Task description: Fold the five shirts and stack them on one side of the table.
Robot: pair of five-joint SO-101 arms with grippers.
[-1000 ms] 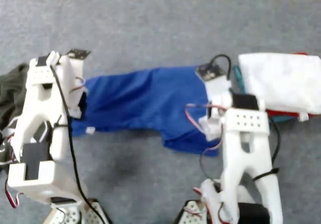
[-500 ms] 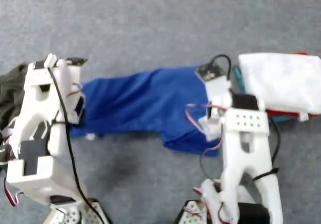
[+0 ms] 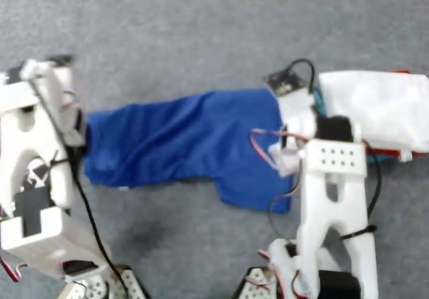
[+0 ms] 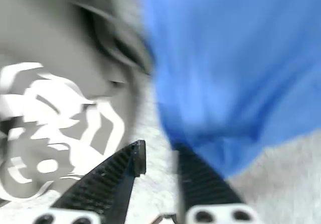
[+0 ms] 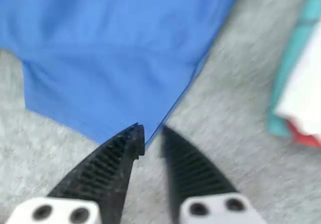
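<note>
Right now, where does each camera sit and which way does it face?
High view: fixed above, looking down over the table; left arm and right arm at the ends of the blue shirt.
Left wrist view: on that arm, past the left gripper onto the shirt's edge and a printed shirt.
Right wrist view: on that arm, past the right gripper onto the shirt's corner and the folded stack.
All three share the blue shirt.
</note>
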